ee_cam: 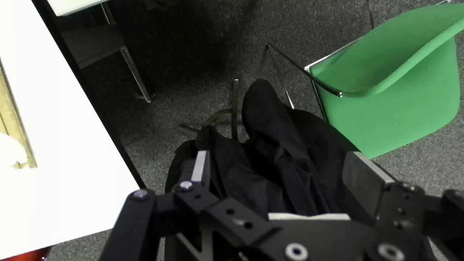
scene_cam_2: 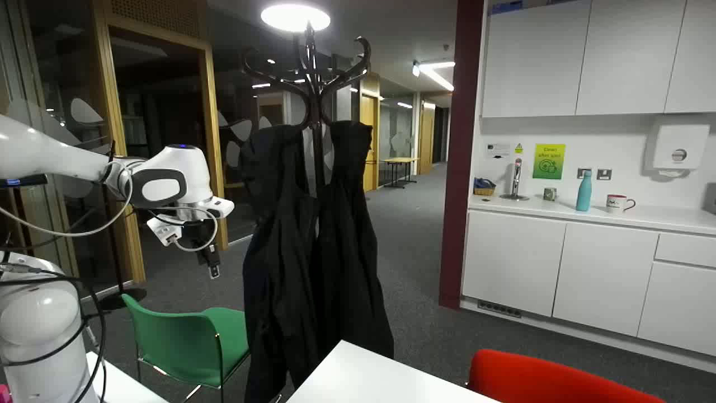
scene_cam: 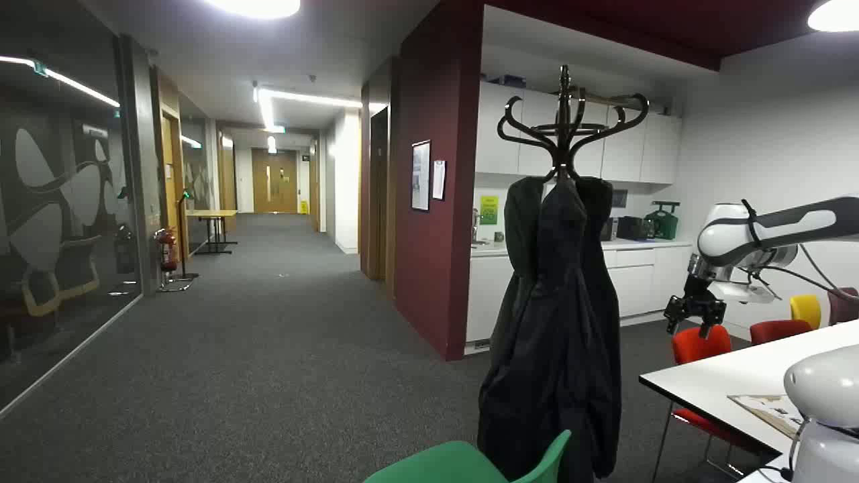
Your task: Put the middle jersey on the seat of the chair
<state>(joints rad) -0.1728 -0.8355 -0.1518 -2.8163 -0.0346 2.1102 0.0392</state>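
Middle jersey [scene_cam: 560,302], near-black: hangs from the coat stand [scene_cam: 564,137], greyer garment [scene_cam: 522,225] to its left in an exterior view. Claw [scene_cam: 688,330]: jaws wide apart, clear of the jersey. Chair [scene_cam_2: 176,344], green: near, beside the stand. Basket [scene_cam_2: 482,191], far, left of the tap [scene_cam_2: 516,178]: holds something blue [scene_cam_2: 483,182]. White mug [scene_cam_2: 615,203], right of the turquoise bottle [scene_cam_2: 584,193]: contents hidden from where I stand.

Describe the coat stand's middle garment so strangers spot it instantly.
Find the tall coat stand. In an exterior view, the near-black middle jersey hangs there between a greyer garment and a black one. Its top narrows to a peak; theirs look rounder.
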